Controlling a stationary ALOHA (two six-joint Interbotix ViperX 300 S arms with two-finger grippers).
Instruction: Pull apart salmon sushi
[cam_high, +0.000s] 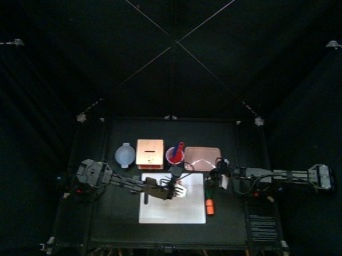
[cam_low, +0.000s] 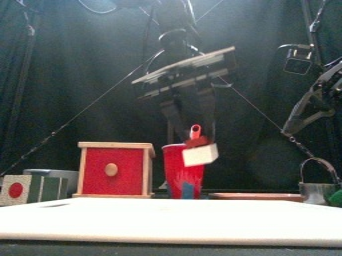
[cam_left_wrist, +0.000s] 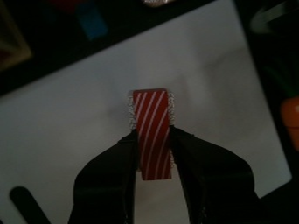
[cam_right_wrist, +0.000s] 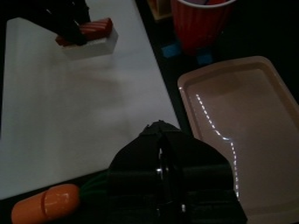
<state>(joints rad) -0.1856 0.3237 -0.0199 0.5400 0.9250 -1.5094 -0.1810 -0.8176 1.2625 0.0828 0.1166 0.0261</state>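
The salmon sushi (cam_left_wrist: 152, 109) has a red top with pale stripes and a whitish underside. My left gripper (cam_left_wrist: 152, 147) is shut on one end of it, over the white mat (cam_left_wrist: 82, 122). In the front view the salmon sushi (cam_low: 199, 152) hangs tilted above the table, whitish part lowest, in front of the red cup (cam_low: 183, 172). The right wrist view shows the salmon sushi (cam_right_wrist: 90, 36) at the mat's far end with the left arm's black jaws on it. My right gripper (cam_right_wrist: 162, 133) is shut and empty, over the mat's edge beside the tray (cam_right_wrist: 239, 105).
A bright orange oblong item (cam_right_wrist: 47, 208) lies just beside the mat (cam_high: 174, 197) near my right gripper (cam_high: 222, 181). At the back stand a red box (cam_low: 114, 168), the red cup (cam_high: 175, 152) and the pale tray (cam_high: 203, 156). A small grey bin (cam_low: 24, 187) stands far left.
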